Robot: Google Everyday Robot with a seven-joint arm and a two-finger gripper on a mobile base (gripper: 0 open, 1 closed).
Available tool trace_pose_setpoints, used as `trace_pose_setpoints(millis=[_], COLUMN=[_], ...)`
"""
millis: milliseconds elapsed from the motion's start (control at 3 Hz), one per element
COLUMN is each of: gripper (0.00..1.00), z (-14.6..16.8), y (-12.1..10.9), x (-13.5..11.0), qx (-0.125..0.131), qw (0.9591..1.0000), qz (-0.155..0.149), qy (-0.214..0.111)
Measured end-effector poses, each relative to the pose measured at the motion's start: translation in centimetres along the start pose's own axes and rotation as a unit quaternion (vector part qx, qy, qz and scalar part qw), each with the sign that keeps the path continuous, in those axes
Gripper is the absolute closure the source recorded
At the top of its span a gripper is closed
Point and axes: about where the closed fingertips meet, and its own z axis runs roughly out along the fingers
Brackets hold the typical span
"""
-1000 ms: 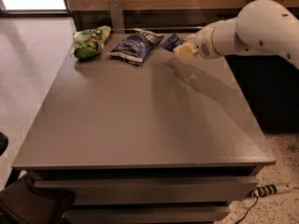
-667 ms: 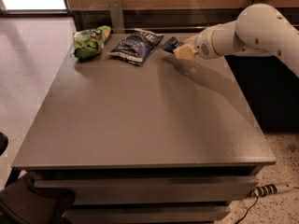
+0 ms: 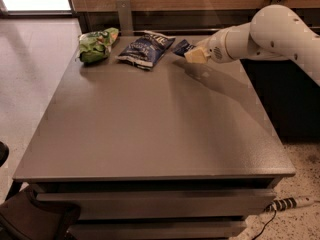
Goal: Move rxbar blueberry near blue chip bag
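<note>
The blue chip bag (image 3: 145, 49), puffy navy with white lettering, lies at the back of the grey table (image 3: 150, 134). Just to its right lies the rxbar blueberry (image 3: 182, 47), a small flat dark blue wrapper, partly hidden by my gripper. My gripper (image 3: 195, 55), on a white arm coming in from the right, has its pale tip right at the bar's right end, low over the table. The bar and the chip bag lie close together, a small gap apart.
A green chip bag (image 3: 96, 45) lies at the back left of the table. A wood-panelled wall with a metal bracket (image 3: 124, 15) runs behind. A power strip (image 3: 290, 203) lies on the floor at the front right.
My gripper and arm have shifted slightly left toward the chip bag, with the bar at its tip. The two bags have not moved.
</note>
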Motion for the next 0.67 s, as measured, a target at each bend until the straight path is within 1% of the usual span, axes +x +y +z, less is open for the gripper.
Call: trace_pose_setpoints(millis=[667], gripper=[0.05], z=[0.42], y=[0.32], x=[0.02], qx=[-0.004], qw=[1.0000], qz=[0.000], qy=[0.001])
